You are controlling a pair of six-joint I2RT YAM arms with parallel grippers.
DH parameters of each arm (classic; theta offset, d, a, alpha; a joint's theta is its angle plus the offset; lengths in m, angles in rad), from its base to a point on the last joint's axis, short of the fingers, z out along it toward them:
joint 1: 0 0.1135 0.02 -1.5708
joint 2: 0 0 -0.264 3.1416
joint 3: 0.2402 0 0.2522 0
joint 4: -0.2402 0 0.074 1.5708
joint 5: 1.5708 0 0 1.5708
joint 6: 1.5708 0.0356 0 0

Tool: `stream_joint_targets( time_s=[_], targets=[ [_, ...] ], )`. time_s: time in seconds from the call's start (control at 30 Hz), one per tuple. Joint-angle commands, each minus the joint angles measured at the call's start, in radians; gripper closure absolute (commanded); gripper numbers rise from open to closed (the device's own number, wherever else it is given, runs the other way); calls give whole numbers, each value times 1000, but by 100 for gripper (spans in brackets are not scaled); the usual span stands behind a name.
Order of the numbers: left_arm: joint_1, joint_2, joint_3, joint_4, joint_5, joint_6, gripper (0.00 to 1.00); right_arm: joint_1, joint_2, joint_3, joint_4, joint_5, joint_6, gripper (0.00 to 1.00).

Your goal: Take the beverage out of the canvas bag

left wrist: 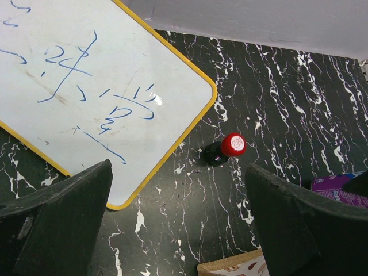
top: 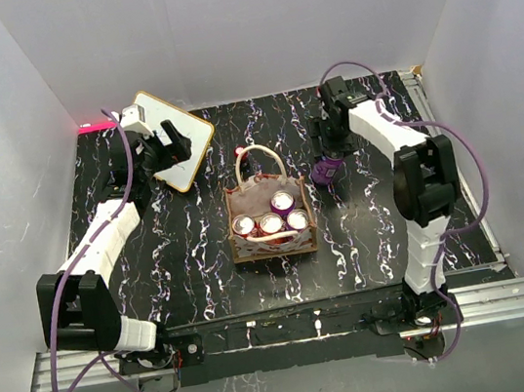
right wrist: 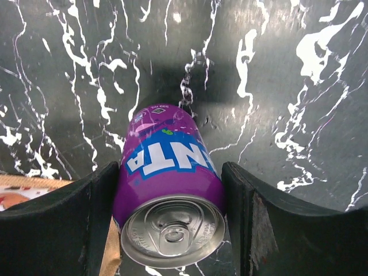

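1. The right tool (right wrist: 171, 198) was pinching a purple can (right wrist: 164, 164) of soda. One finger pressed on each side, so the can could not slip.
2. The purple can was out of the canvas bag (top: 274, 245). In the top view it was just beside the bag, on the right arm's side, over the black counter (top: 182, 257).
3. I could not tell if the can's bottom was touching the counter or was a little above it.
4. The can was upright, with its shiny top facing up. I think that was a good way to hold it, because it could then be set down standing.
5. Four more cans (top: 271, 223) sat in the bag with their tops up. The bag was open at the top, so a tool could reach in from above.
6. The left tool (left wrist: 178, 190) was spread wide and held nothing. It hung well apart from the bag, over a corner of the whiteboard (left wrist: 98, 86), near a small thing with a red cap (left wrist: 233, 144). I think it was parked there so the two arms would not bump.
7. To me, this drink looked almost done. The next move would be to let go once the can stood on the counter. If the tool let go too high, the can could tip and roll.
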Motion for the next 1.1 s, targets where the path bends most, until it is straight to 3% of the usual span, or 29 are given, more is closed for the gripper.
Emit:
stream_joint_targets(
  time_s=[0.0,0.13,0.33,0.73,0.93,1.07],
  targets=[
    [8,-44,35,8,-8,14,3,36,61,180,-111,137,-42,92],
    [9,-43,40,6,9,3,3,85,121,264,-164,228,-51,92],
    [9,-43,33,11,8,0,3,126,146,264,-168,282,-64,88],
    [9,-73,22,8,5,1,3,144,149,275,-142,273,-68,30],
    [10,-57,33,8,29,-11,3,149,98,258,-128,268,-79,13],
    [9,-60,27,11,29,-13,3,148,2,150,-85,318,-86,9]
  ],
)
